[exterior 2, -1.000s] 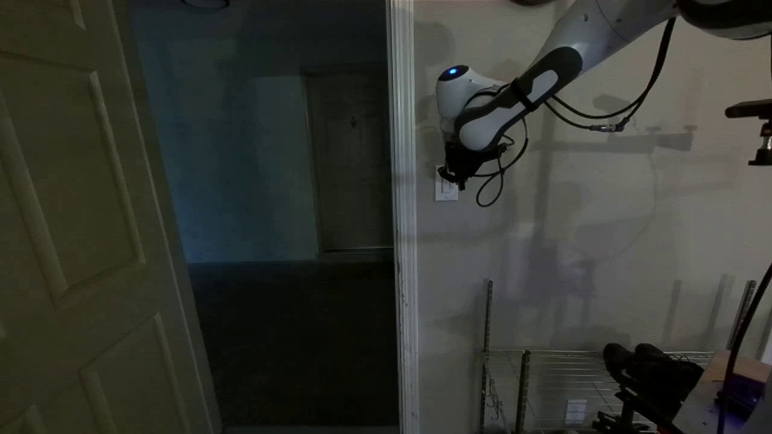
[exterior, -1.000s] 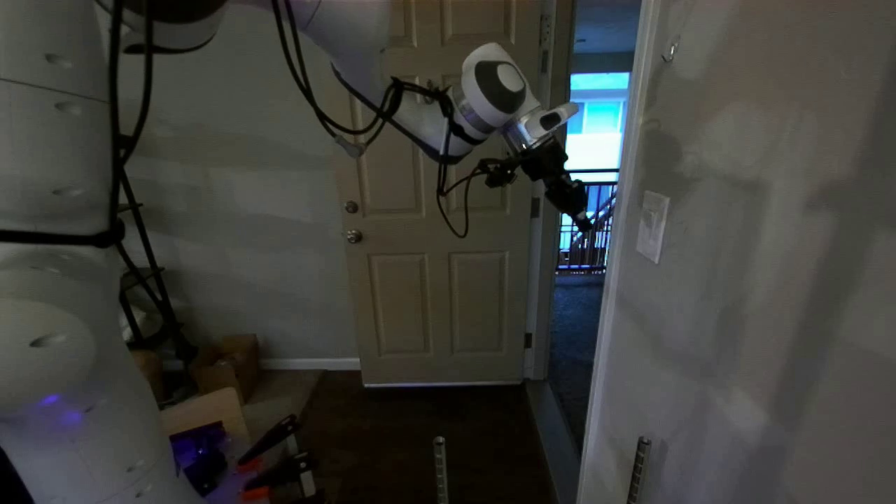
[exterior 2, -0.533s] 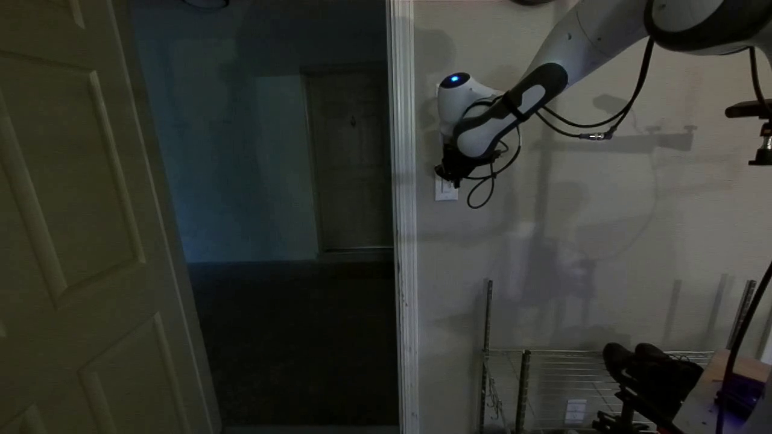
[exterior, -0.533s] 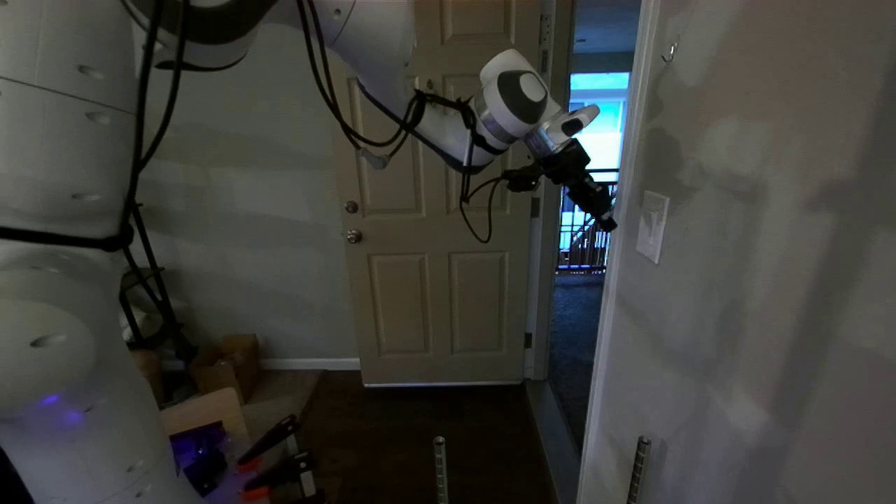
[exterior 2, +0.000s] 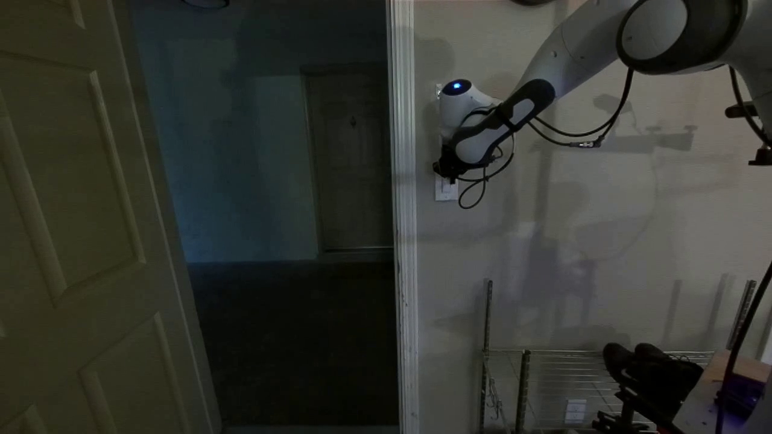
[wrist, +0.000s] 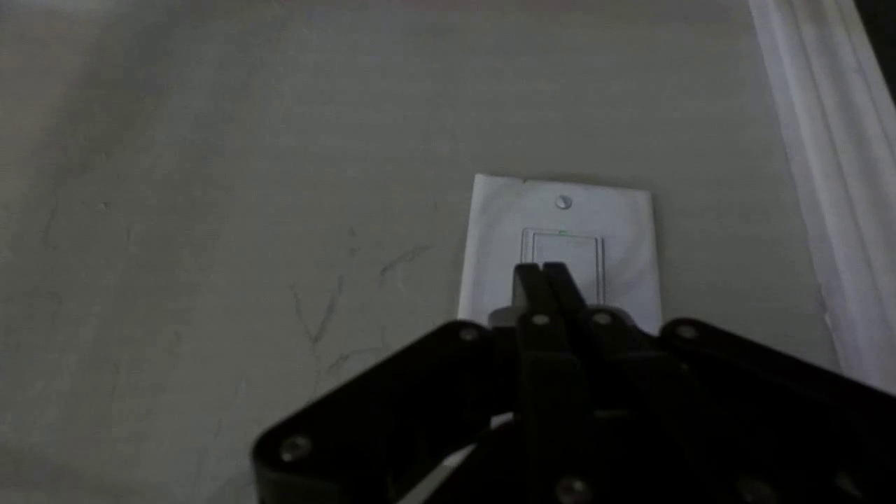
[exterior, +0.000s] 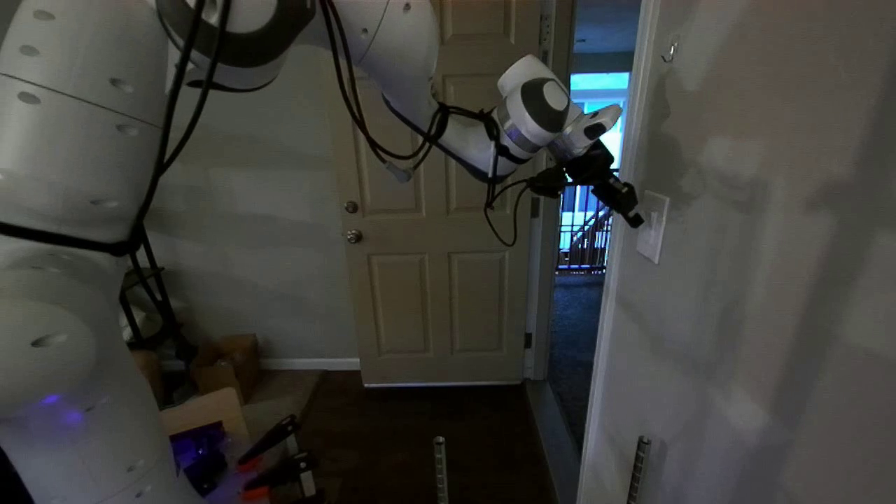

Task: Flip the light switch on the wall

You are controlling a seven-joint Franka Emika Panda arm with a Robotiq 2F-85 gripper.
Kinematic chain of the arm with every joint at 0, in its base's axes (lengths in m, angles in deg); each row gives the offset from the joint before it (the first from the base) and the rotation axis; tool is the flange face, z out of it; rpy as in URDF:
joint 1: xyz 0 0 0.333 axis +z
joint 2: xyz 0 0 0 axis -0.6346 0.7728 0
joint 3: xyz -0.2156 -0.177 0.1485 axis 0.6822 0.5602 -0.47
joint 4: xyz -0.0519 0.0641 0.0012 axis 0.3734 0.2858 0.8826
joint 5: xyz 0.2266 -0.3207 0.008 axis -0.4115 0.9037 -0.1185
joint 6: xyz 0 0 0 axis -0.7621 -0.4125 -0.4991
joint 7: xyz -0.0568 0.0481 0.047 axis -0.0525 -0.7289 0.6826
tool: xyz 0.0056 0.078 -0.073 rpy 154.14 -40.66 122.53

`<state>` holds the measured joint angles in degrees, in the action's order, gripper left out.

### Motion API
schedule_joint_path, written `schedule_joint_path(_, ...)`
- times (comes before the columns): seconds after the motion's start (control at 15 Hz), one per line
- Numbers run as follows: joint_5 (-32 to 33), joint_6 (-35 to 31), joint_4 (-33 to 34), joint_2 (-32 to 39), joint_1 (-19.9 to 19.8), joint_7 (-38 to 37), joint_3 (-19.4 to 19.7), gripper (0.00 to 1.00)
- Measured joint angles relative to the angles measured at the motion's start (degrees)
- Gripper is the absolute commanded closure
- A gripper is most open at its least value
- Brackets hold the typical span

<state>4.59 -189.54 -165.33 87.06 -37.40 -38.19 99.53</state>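
Note:
The light switch is a white upright plate with a wide paddle, on the pale grey wall. It shows in both exterior views and in the wrist view. My gripper is shut and empty, with its two black fingertips side by side. In the wrist view they lie over the left part of the paddle and hide its lower part. In an exterior view the gripper tip is at the plate's near edge. In an exterior view the gripper covers the plate's top. I cannot tell whether the tips touch it.
White door trim stands beside the switch, with an open doorway past it. A cream door stands open. A small hook is higher on the wall. A wire rack with upright posts and black shoes stands below.
The arm has moved toward the wall. The gripper tip has gone from in front of the doorway to the edge of the switch plate. The fingers look shut throughout.

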Motion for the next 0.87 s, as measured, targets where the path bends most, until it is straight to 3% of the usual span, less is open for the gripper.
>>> schedule_joint_path(0.87, 0.29, -2.25, 2.89, 3.01, 3.27, -7.31, 4.85, 0.95)
